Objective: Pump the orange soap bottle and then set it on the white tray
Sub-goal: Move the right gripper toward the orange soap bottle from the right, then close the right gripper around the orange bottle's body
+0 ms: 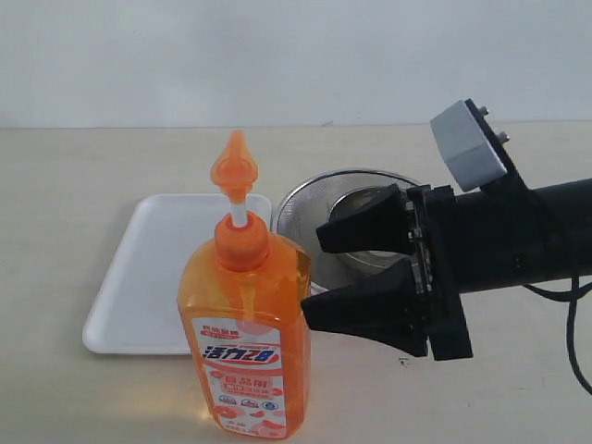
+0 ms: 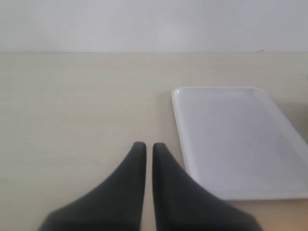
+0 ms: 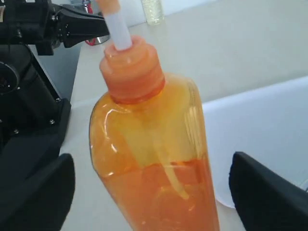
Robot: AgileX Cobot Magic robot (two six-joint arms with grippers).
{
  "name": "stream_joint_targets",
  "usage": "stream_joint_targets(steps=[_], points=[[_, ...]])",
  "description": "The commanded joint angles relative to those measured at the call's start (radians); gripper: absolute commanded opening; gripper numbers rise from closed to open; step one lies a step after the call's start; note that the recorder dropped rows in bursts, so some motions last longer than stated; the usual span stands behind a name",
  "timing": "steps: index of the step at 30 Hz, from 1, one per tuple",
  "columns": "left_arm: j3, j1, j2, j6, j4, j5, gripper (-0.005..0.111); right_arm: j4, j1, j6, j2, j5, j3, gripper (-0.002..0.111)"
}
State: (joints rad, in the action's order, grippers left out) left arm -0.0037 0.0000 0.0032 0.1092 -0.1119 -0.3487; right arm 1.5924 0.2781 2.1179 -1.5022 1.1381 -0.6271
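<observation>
The orange soap bottle [image 1: 245, 324] stands upright at the table's front, its pump head [image 1: 234, 166] raised on the white stem. The white tray [image 1: 148, 277] lies behind it to the left, with nothing on it. My right gripper [image 1: 314, 276] comes in from the right at the bottle's shoulder, open. In the right wrist view the orange soap bottle [image 3: 154, 159] stands between the spread fingers [image 3: 269, 192], with a gap on each side. My left gripper [image 2: 148, 147] is shut on nothing, low over bare table beside the white tray [image 2: 231, 144]; the exterior view does not show it.
A round steel bowl [image 1: 351, 208] sits behind the right gripper, just right of the tray. Black arm hardware [image 3: 29, 29] and a small clear bottle [image 3: 153, 10] show beyond the soap bottle in the right wrist view. A cable [image 1: 573, 324] hangs from the right arm.
</observation>
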Motion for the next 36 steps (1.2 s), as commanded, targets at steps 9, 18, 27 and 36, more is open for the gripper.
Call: stream_joint_targets(steps=[9, 18, 27, 36], points=[[0.004, 0.002, -0.003, -0.008, -0.005, 0.008, 0.005, 0.105, 0.264, 0.01, 0.004, -0.316, -0.004, 0.086], [0.004, 0.002, -0.003, -0.008, -0.005, 0.008, 0.005, 0.152, 0.269, 0.01, 0.004, -0.365, -0.004, 0.086], [0.004, 0.002, -0.003, -0.008, -0.005, 0.008, 0.005, 0.152, 0.28, 0.01, 0.002, -0.356, -0.004, 0.086], [0.004, 0.002, -0.003, -0.008, -0.005, 0.008, 0.005, 0.152, 0.28, 0.01, -0.06, -0.316, -0.016, 0.086]])
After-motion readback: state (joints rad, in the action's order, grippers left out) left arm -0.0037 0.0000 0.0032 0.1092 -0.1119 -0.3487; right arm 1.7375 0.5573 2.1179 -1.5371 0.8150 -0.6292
